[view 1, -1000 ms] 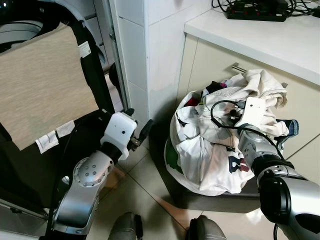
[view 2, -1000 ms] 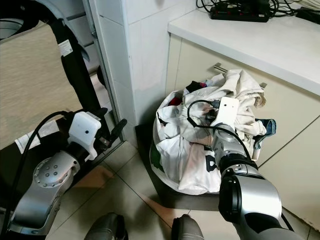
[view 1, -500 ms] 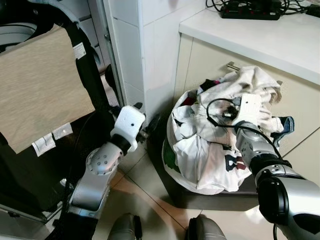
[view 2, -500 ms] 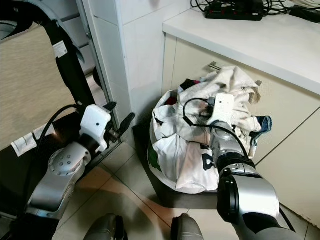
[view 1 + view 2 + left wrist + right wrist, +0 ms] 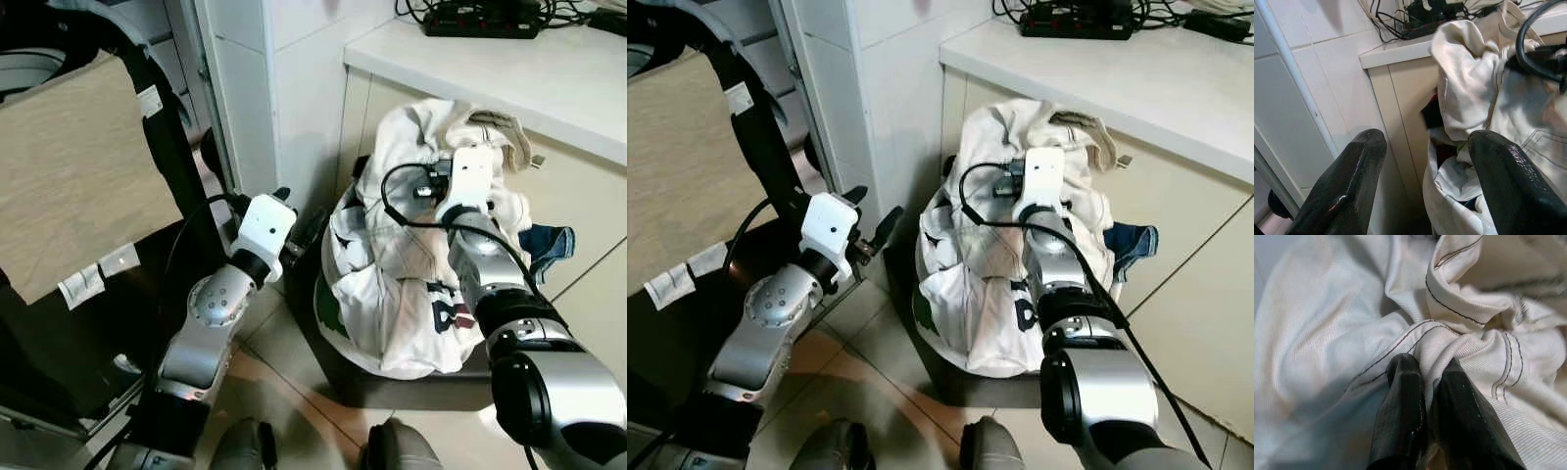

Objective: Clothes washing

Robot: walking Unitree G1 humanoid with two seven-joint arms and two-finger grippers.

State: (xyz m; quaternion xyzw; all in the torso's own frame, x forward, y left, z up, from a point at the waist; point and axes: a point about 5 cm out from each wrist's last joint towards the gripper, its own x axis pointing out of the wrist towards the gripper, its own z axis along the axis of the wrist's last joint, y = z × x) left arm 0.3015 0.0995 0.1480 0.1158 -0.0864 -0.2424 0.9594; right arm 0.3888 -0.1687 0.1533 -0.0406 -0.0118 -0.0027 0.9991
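A heap of laundry (image 5: 392, 294) fills a white basket (image 5: 338, 362) on a dark box beside the cream cabinet. On top lies a cream garment with dark stitching (image 5: 421, 132), now pulled up above the heap. My right gripper (image 5: 1422, 382) is shut on a fold of that cream garment (image 5: 1469, 333), its white wrist block (image 5: 468, 176) pressed against the cloth. My left gripper (image 5: 1425, 147) is open and empty, held just left of the basket, with its fingers (image 5: 315, 227) pointing toward the heap (image 5: 1484, 112).
A white tiled pillar (image 5: 284, 88) stands behind the left arm. A white counter (image 5: 529, 69) carries a power strip and cables (image 5: 480, 18). Left of the pillar, a dark frame holds a beige panel (image 5: 78, 166). My feet (image 5: 323, 446) rest on the tiled floor.
My right gripper has risen, lifting the cream garment up out of the heap. My left arm has reached forward and right, closer to the basket. The camera has shifted slightly.
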